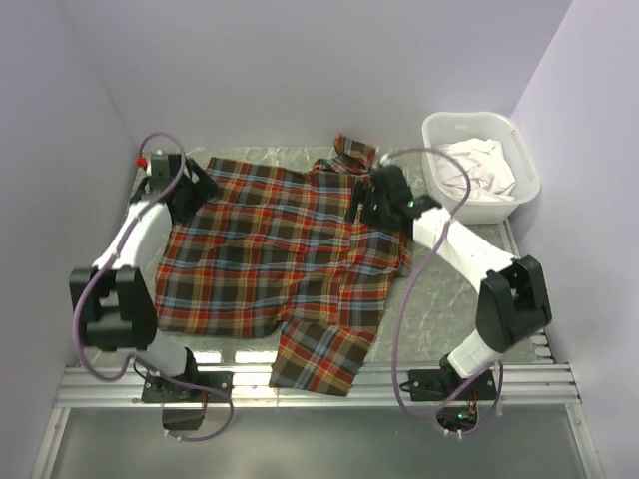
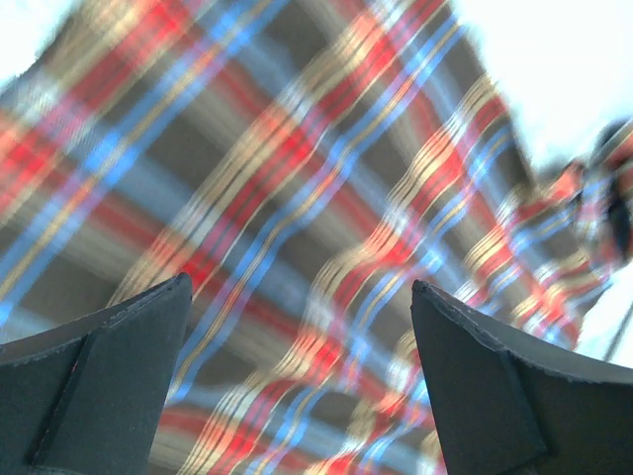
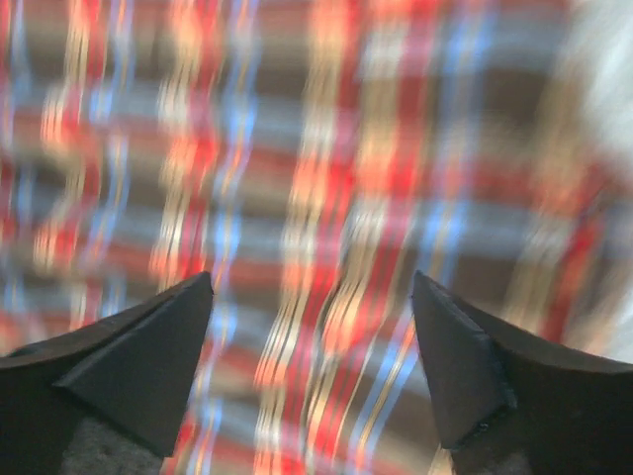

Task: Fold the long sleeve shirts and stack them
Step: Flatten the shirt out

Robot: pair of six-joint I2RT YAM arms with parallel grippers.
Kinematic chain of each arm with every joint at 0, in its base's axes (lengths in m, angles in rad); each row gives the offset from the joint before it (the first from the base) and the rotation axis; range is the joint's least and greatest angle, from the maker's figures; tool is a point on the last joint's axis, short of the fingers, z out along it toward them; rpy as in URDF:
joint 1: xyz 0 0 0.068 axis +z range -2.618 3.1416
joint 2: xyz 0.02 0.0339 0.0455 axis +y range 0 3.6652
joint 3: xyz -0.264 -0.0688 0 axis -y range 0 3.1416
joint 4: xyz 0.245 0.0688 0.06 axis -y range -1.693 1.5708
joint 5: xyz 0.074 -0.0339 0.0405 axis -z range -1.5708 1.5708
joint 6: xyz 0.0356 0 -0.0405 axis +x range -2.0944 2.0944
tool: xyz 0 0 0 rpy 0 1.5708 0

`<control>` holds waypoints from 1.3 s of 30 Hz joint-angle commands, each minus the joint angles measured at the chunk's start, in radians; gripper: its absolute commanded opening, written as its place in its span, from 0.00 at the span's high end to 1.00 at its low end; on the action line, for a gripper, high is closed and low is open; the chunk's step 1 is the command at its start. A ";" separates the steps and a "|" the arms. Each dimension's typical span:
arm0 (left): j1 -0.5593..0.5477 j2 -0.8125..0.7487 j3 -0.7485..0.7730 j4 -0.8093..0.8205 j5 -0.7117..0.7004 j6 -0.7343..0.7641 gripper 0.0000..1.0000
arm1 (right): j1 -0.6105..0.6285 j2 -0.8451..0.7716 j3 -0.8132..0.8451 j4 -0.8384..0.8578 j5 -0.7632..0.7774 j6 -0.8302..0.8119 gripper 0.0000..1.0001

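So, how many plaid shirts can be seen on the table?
1: the plaid shirt, spread on the table. White cloth in the far-right basket may hide others.

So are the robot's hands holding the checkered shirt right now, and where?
No, nothing is held. The left gripper and right gripper both have their fingers spread apart, with the plaid shirt just lying beneath them.

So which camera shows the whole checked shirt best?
The top external view: the whole plaid shirt lies spread out, collar and one sleeve visible. The wrist views show only blurry close-up plaid beyond the open left end effector and right end effector.
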 commanded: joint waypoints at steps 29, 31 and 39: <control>-0.023 0.106 -0.315 0.070 0.025 -0.172 0.01 | -0.278 0.213 -0.139 0.033 0.013 0.128 0.27; -0.023 0.106 -0.295 0.062 0.028 -0.166 0.01 | -0.278 0.212 -0.100 0.015 0.033 0.108 0.26; -0.079 -0.082 -0.264 0.007 -0.047 -0.039 0.01 | -0.151 0.003 -0.134 -0.013 0.059 -0.044 0.25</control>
